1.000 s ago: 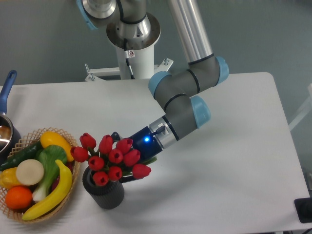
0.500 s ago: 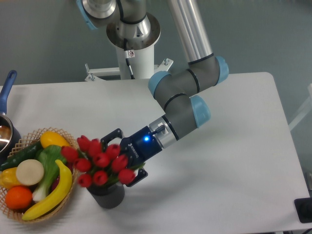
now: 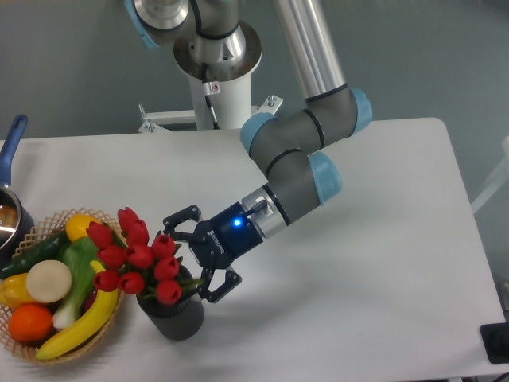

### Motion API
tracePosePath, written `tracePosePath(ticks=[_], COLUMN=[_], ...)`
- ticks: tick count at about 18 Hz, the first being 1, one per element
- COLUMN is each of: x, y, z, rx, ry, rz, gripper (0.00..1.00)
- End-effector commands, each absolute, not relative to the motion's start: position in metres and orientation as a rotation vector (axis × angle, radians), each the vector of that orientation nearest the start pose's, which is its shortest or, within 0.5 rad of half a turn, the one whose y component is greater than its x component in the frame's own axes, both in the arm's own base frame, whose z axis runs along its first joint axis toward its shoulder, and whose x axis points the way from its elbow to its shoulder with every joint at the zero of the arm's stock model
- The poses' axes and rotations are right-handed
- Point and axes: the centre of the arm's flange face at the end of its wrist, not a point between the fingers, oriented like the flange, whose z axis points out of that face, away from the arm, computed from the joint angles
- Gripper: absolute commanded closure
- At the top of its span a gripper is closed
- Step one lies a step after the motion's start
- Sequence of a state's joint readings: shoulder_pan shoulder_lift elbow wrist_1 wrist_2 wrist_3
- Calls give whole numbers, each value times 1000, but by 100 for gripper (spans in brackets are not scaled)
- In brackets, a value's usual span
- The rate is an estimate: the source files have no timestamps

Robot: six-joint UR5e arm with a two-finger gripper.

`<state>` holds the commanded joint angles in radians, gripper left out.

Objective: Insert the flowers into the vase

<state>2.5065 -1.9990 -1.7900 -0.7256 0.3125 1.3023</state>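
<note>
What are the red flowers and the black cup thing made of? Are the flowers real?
The flowers look fake, maybe plastic or foam: every red bud has the same smooth, even shape and colour. The vase looks like matte dark rubber or plastic with fine ribs on its side, though the picture can't settle it.

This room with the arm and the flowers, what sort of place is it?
Probably a robot lab or test bench, not a home. The arm is bolted on a pedestal at a bare white table, and the flowers and basket of fruit look like props.
</note>
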Motion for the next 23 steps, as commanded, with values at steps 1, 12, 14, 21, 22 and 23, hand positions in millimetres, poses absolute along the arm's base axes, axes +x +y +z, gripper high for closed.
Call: tracePosePath(ticks=[1,12,14,21,22,23], x=[-341,-350,-356,-366,-372,-377], y=[532,456,432,380,374,366], z=[308,383,411,481,488,493], rx=[-1876,-2274,-2327,-2480,-2502,-2518], ry=[493,514,492,555,620,675], rz=[-400,63,193,502,500,480], gripper=[0,0,0,0,0,0])
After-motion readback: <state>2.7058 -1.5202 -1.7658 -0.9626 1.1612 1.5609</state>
